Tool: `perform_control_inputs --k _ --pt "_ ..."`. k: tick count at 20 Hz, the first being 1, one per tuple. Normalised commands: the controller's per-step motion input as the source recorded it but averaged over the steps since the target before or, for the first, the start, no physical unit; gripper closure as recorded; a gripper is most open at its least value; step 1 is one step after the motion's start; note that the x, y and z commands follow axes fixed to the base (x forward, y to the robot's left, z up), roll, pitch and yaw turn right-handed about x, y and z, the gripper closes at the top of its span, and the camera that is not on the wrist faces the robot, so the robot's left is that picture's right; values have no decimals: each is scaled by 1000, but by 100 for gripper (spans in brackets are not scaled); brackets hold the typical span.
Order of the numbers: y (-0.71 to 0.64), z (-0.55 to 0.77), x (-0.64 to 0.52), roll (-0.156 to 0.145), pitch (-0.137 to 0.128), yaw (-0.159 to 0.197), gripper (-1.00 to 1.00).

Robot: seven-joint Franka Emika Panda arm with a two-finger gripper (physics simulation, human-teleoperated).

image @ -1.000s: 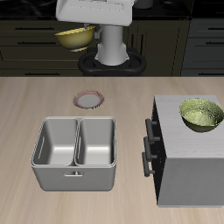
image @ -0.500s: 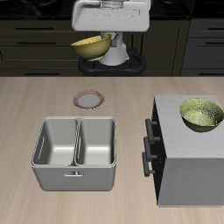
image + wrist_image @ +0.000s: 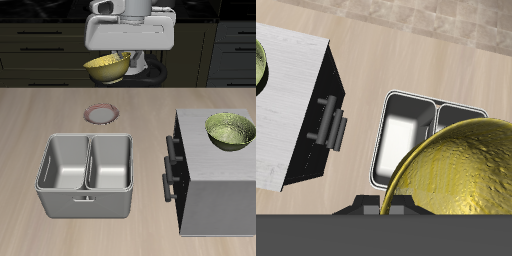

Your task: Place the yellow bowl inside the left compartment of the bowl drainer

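I have the yellow bowl (image 3: 107, 67) up in the air at the back of the table, hanging under the gripper (image 3: 125, 52); the fingers are hidden behind the bowl in the exterior view, and only their dark pads show beside its rim in the wrist view, so I cannot tell how they are set or whether they clamp the rim; the bowl is tipped, its mouth facing partly sideways and up, mottled inside showing; being round, it has no long axis; in the wrist view it fills the near field (image 3: 461, 170); the drainer (image 3: 88, 176) sits below near the front edge, both compartments bare; a second bowl (image 3: 230, 131) rests on the cabinet (image 3: 215, 190); a small plate (image 3: 102, 112) lies behind the drainer.
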Motion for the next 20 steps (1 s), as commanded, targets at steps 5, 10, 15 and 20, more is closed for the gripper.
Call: perform_control_inputs --k 5,10,15,20 --pt "38 -269 173 22 14 5 100" --pt "105 -306 114 25 29 15 100" --pt "90 -362 99 28 34 22 100" --pt "36 -239 18 5 25 6 100"
